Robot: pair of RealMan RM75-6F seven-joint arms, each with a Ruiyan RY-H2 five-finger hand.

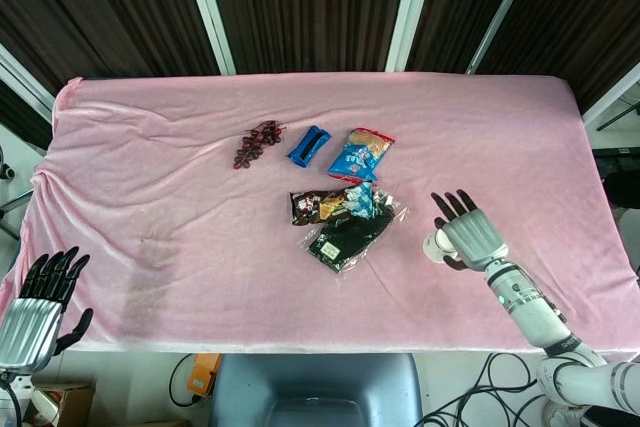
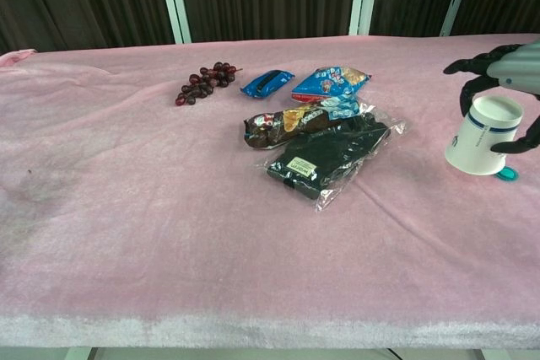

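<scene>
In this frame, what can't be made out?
- Right hand: chest view's right edge cuts it off; whether it lifts the cup is unclear.
- Cup: in the head view the hand covers most of it.
- Blue cap: chest view, mostly behind the cup.
- Left hand: head view's corner only.
- Print on the black packet: too small.

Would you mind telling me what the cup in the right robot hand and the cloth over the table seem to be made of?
The cup looks like paper: matte white wall, thin rolled rim, printed blue band. It could be thin plastic. The right robot hand holds it. The cloth looks like plush pink fabric, perhaps velvet or fleece: soft wrinkles, a fuzzy edge, and darker brushed patches.
</scene>
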